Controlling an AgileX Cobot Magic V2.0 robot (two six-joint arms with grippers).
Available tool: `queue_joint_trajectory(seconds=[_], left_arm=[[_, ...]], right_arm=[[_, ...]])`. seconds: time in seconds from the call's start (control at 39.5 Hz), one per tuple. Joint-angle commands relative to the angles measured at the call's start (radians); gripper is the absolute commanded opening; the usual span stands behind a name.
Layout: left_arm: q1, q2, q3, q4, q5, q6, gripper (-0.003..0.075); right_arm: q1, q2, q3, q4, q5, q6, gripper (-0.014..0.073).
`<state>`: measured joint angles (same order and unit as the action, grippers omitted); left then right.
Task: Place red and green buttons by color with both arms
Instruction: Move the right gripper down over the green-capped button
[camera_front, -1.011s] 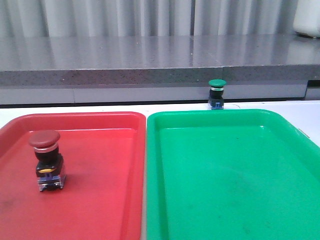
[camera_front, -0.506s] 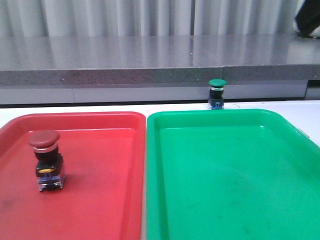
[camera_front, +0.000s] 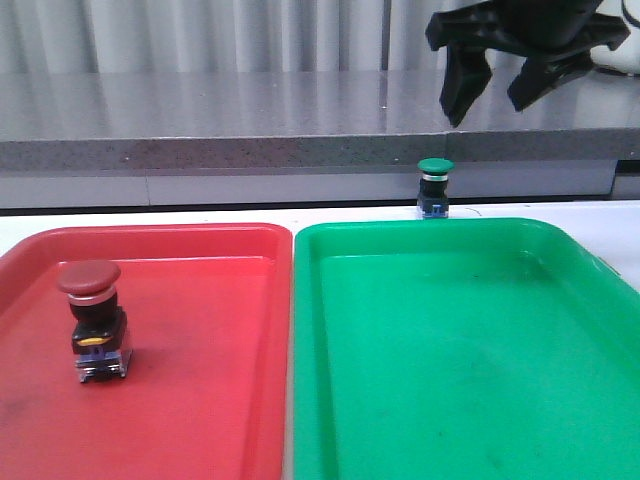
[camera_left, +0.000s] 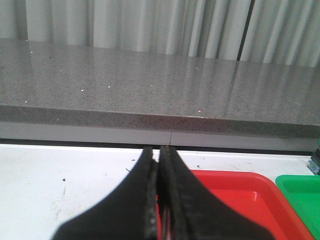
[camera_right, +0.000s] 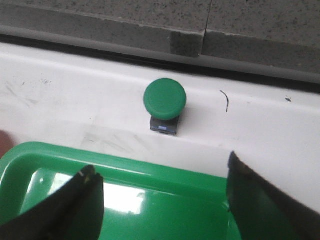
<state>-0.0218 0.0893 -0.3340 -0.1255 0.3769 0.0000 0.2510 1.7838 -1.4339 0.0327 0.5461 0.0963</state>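
Note:
The red button stands upright in the red tray, near its left side. The green button stands on the white table just behind the green tray; it also shows in the right wrist view. My right gripper is open and empty, high above and slightly right of the green button; in its wrist view the fingers hang over the green tray's far rim. My left gripper is shut and empty, held level, well short of the red tray's far left corner; it is not in the front view.
A grey stone ledge runs along the back of the table, with pale curtains behind. The two trays lie side by side, almost touching, and fill most of the near table.
My right gripper has come into the front view from the upper right and now hangs open above the green button. The buttons and trays have not moved.

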Motion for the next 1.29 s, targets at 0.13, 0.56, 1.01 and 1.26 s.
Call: queue_joint_trajectory(seconds=[0.13,0.56,1.01,1.26], left_arm=[[0.003,0.01,-0.028,-0.004,-0.084,-0.007,-0.002],[0.003,0.01,-0.028,-0.004,-0.084,-0.007,-0.002],[0.003,0.01,-0.028,-0.004,-0.084,-0.007,-0.002],[0.003,0.01,-0.028,-0.004,-0.084,-0.007,-0.002]], right_arm=[[0.002,0.12,-0.214,0.0,0.013,0.007,0.0535],[0.002,0.323,-0.452,-0.006,0.095,0.038,0.0535],[-0.01,0.374,-0.458,-0.009,0.079,0.041,0.0508],[-0.01,0.374,-0.458,-0.005,0.083,0.041,0.0214]])
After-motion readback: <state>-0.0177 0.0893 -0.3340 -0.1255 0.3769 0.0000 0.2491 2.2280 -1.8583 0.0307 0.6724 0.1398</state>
